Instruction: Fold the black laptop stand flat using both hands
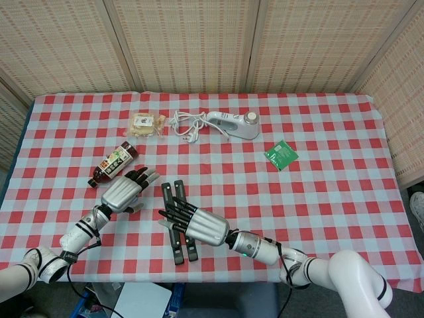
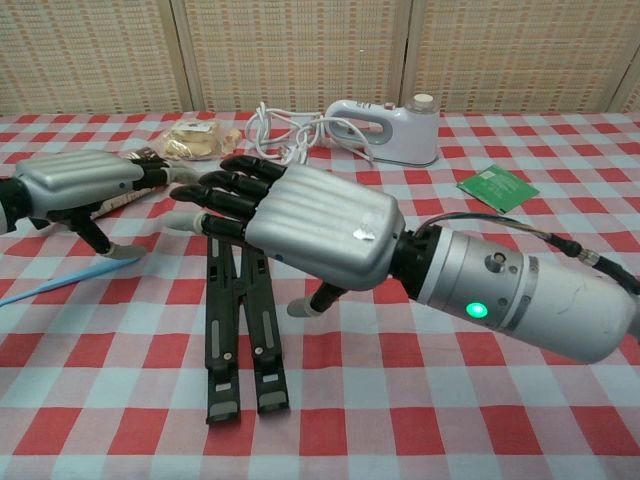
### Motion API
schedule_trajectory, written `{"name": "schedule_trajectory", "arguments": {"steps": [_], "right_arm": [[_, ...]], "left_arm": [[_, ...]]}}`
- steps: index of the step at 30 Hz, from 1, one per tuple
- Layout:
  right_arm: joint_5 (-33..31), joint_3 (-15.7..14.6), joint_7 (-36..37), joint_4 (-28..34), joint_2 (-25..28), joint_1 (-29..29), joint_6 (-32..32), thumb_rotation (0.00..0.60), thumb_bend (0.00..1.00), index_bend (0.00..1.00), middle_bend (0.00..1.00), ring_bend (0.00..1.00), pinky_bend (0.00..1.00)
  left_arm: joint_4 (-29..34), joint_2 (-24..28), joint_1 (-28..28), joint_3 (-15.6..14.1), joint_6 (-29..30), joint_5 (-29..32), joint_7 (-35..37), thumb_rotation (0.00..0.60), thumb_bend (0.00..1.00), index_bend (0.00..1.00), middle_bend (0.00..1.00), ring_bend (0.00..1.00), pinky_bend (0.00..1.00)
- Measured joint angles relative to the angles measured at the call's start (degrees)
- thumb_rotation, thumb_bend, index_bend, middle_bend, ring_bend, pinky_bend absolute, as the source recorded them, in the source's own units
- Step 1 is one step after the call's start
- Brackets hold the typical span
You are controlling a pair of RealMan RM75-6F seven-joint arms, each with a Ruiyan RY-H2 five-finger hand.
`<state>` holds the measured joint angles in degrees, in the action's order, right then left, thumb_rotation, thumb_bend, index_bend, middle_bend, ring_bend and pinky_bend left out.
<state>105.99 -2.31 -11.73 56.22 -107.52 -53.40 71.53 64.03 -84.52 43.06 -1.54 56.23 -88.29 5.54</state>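
The black laptop stand lies flat on the checked cloth near the front edge, its two bars side by side and parallel. My right hand hovers over the stand's far half with its fingers stretched out and apart, holding nothing; its thumb points down beside the right bar. My left hand is off to the left of the stand, clear of it, fingers spread and empty.
A brown sauce bottle lies just behind my left hand. Further back are a snack packet, a white cable and a white handheld appliance. A green packet lies at the right. A blue stick lies at the left.
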Motion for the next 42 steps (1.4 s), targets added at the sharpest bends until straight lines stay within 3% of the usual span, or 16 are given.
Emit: {"name": "schedule_trajectory", "arguments": {"steps": [9,18,28,42], "right_arm": [[-0.6,-0.5,3.7,11.1,10.0,-8.1,-16.9,0.6,0.0,0.0,0.0,0.0,0.0],[-1.7,-0.1,8.7,13.5,12.0,-17.4,-30.4,0.6,0.08,0.0,0.03,0.0,0.0],[-2.0,0.3,11.6,10.7,9.6,-22.7,-35.4,0.6,0.19,0.0,0.09,0.0,0.0],[-2.9,-1.1,11.8,9.5,8.9,-24.6,-37.7,0.6,0.23,0.07,0.15,0.0,0.0]], "left_arm": [[1.3,2.7,-2.8,0.0,2.6,0.5,1.0,0.6,0.29,0.0,0.0,0.0,0.18],[1.9,3.7,-4.1,0.1,4.4,-0.1,1.8,0.6,0.29,0.0,0.0,0.0,0.18],[0.9,4.0,-5.6,0.0,5.6,-0.6,3.8,0.6,0.29,0.0,0.0,0.0,0.18],[0.1,3.7,-6.3,0.2,6.0,-1.3,4.9,0.6,0.29,0.0,0.0,0.0,0.18]]}}
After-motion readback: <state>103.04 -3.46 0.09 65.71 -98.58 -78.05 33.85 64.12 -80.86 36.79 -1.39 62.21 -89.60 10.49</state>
